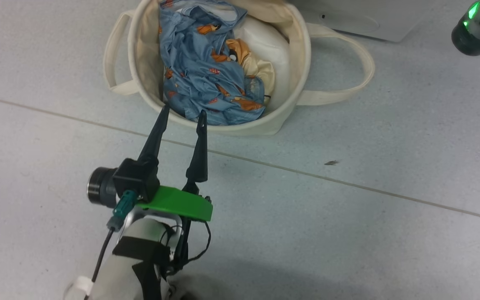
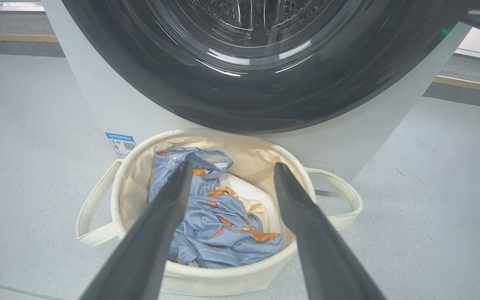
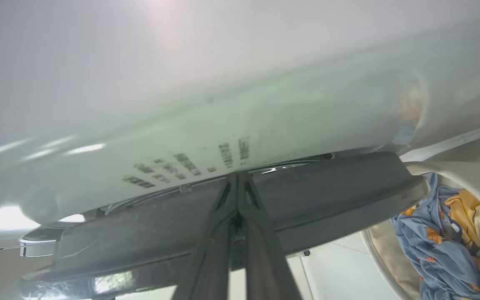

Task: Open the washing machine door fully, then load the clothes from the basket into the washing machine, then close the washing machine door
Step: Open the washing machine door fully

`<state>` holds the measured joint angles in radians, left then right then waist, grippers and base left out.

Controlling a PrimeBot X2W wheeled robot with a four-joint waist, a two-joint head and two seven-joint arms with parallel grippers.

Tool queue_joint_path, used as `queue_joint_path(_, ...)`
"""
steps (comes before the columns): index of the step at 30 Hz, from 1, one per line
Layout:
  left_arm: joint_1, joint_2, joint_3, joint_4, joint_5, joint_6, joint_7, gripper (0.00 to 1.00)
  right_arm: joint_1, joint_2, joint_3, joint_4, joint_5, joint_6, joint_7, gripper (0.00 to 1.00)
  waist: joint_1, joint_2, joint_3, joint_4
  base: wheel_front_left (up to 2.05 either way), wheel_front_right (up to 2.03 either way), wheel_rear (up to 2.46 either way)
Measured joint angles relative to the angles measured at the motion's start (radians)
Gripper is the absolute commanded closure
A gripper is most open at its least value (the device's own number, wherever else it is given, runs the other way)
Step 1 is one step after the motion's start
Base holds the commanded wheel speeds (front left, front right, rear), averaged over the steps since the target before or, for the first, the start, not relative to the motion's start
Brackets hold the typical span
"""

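The cream basket (image 1: 302, 50) stands on the floor against the white washing machine (image 2: 111, 108). In it lie the clothes: a denim-blue garment with orange prints (image 1: 198, 71) on top and a cream and orange one (image 1: 250, 62) beside it. My left gripper (image 1: 183, 110) is open, its fingertips over the basket's near rim, nothing between them. The glossy black washing machine door (image 2: 265, 96) looks flush with the machine's front. My right gripper (image 3: 238, 177) is shut, tips at the seam between the door's dark rim (image 3: 327, 187) and the white front.
A plain white bundle (image 1: 265, 37) lies deeper in the basket. The basket's loop handles (image 1: 348, 71) stick out to both sides. My right arm (image 1: 473, 29), with a green light, hangs at the upper right. Grey floor (image 1: 306, 229) surrounds the basket.
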<state>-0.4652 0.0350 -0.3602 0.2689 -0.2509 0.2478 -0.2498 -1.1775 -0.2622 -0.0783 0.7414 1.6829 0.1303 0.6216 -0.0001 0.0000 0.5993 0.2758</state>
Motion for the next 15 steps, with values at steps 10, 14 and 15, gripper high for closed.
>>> queue_joint_path(10, -0.010, -0.002, -0.013, -0.013, -0.019, 0.013, 0.000, 0.00, -0.070, -0.011, 0.009, 0.029, 0.029, 0.000, 0.038, 1.00, 0.0001, 0.0000, 0.035, 0.029, 0.00, 0.00, 0.00)
queue_joint_path(14, -0.011, -0.002, -0.018, -0.016, -0.027, 0.018, 0.000, 0.00, -0.090, -0.017, 0.025, 0.049, 0.035, 0.000, 0.056, 1.00, 0.0002, 0.0000, 0.041, 0.035, 0.00, 0.00, 0.00)
queue_joint_path(15, -0.012, -0.002, -0.020, -0.017, -0.027, 0.018, 0.000, 0.00, -0.090, -0.018, 0.027, 0.053, 0.035, 0.000, 0.058, 1.00, 0.0002, 0.0001, 0.040, 0.035, 0.00, 0.00, 0.00)
